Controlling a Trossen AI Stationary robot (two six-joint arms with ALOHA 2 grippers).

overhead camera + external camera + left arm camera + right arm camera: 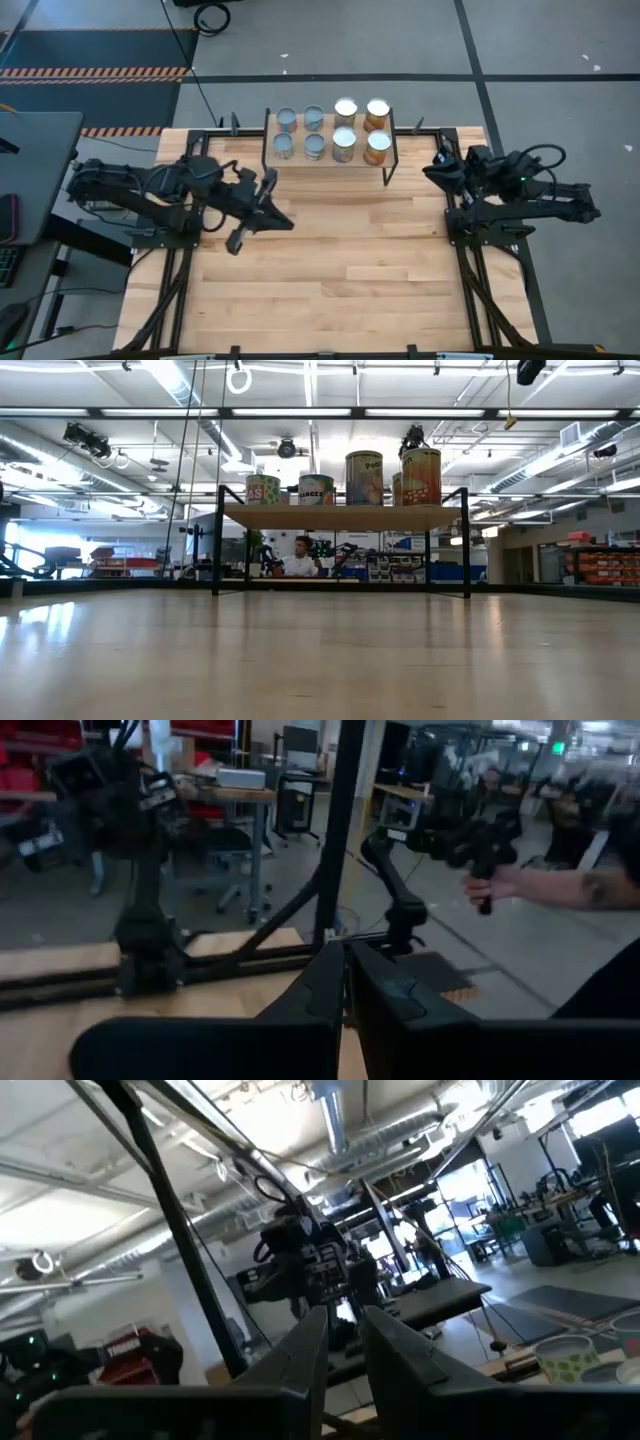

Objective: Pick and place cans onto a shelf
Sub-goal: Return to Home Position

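Several cans stand upright on the shelf (330, 160) at the table's far edge. The bluish-grey ones (300, 133) are on its left half and the orange-labelled ones (361, 128) on its right half. The low view shows the cans (364, 478) on the light-wood board (340, 516), which stands on black legs. My left gripper (268, 203) is shut and empty above the table's left part, near and left of the shelf. My right gripper (437, 166) is at the table's right edge, right of the shelf. Its fingers (318, 1342) stand a narrow gap apart and hold nothing.
The wooden tabletop (340, 270) lies bare between the arms and toward the near edge. A person's hand and forearm (520, 883) show beyond the table in the left wrist view. Another person (298, 560) sits in the room behind the shelf.
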